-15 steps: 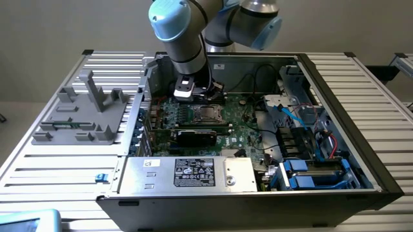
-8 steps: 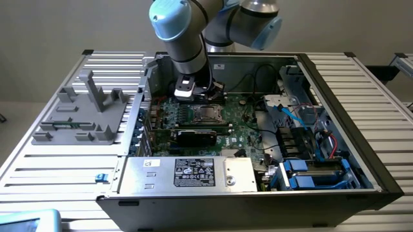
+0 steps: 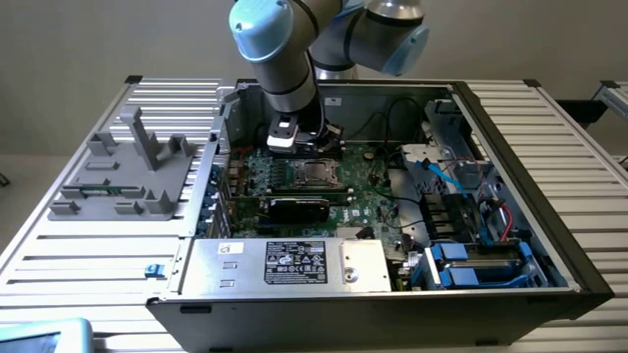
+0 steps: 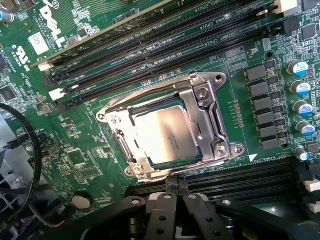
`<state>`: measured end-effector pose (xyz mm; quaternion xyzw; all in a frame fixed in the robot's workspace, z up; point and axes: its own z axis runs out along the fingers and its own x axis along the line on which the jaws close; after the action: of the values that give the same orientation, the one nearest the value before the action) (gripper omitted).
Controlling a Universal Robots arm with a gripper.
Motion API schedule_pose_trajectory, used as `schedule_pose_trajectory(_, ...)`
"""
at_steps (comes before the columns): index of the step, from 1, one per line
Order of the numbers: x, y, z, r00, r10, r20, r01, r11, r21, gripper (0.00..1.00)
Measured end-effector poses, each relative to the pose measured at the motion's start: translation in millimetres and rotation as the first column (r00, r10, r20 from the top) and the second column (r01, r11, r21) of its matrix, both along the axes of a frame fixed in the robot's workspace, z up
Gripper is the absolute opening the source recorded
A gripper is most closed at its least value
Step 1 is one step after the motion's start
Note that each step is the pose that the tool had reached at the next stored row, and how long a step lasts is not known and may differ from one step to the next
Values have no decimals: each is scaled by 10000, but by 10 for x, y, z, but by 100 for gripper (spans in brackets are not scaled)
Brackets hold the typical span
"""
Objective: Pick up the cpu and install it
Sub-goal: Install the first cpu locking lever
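Observation:
The cpu (image 4: 167,135), a flat square chip with a shiny silver-beige top, lies inside the motherboard's socket, and the metal socket frame (image 4: 207,107) surrounds it. In the exterior view the cpu (image 3: 316,173) sits mid-board inside the open computer case. My gripper (image 4: 176,186) hovers just beside the socket's edge, above the memory slots. Its two thin fingertips meet with nothing between them, so it is shut and empty. In the exterior view the gripper (image 3: 306,151) hangs low over the board, right behind the socket.
A black card (image 3: 299,206) stands in front of the socket, with the power supply box (image 3: 284,263) nearer still. Memory slots (image 4: 150,45) run on both sides of the socket. Cables (image 3: 393,118) and blue drive bays (image 3: 471,261) crowd the exterior view's right. A grey fixture (image 3: 128,173) sits on the slatted table.

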<state>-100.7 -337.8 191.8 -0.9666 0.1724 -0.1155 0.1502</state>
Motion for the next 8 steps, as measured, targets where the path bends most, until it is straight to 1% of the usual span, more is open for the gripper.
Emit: schedule_pose_trajectory(8,28,1,13,10000,-2,-1,2,10000,1,11)
